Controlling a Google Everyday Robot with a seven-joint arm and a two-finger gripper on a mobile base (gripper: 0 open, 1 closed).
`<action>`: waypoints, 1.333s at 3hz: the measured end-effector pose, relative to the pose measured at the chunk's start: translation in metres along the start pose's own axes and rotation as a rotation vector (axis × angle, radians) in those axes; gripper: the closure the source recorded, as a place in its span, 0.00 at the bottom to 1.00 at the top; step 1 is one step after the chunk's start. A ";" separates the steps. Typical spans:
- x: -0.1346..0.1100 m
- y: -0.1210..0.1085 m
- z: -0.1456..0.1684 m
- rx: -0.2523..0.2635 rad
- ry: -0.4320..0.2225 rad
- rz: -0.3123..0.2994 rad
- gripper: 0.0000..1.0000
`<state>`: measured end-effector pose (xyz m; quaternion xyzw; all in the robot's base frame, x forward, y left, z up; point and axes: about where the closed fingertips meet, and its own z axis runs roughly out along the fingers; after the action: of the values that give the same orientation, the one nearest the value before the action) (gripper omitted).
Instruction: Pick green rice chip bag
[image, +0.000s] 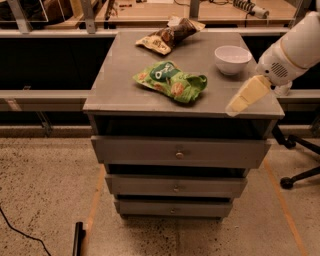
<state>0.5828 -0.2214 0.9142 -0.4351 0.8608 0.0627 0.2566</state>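
Item: counter (125, 95), the grey flat top of a cabinet with three drawers (176, 152) stacked below it, each with a small round knob

Item: green rice chip bag (170, 81), lying flat and crumpled near the middle of the counter, a little towards the near edge; dark green and white logo at its far-left end, round orange-tan chip pictures along the rest; nothing touches it

Item: brown and cream snack bag (167, 37), lying at the far edge of the counter, beyond the green bag and apart from it

Item: white bowl (232, 59), upright on the far right part of the counter, right of both bags

Item: tool (248, 95), cream-coloured, above the near right corner of the counter, slanting down and to the left from a white arm (295, 50) that enters from the right; it lies right of the green rice chip bag with bare counter between them, and nearer than the bowl; whether it is released or clenched cannot be told; it grasps nothing

Item: speckled floor (45, 180), with a black cable (20, 232) at near left and a chair base (300, 175) at right
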 end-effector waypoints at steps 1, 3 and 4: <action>-0.025 -0.026 0.053 -0.062 -0.049 0.008 0.00; -0.084 -0.039 0.103 -0.127 -0.107 -0.018 0.00; -0.119 -0.035 0.107 -0.152 -0.125 -0.033 0.00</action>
<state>0.7101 -0.1218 0.8849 -0.4627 0.8285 0.1509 0.2771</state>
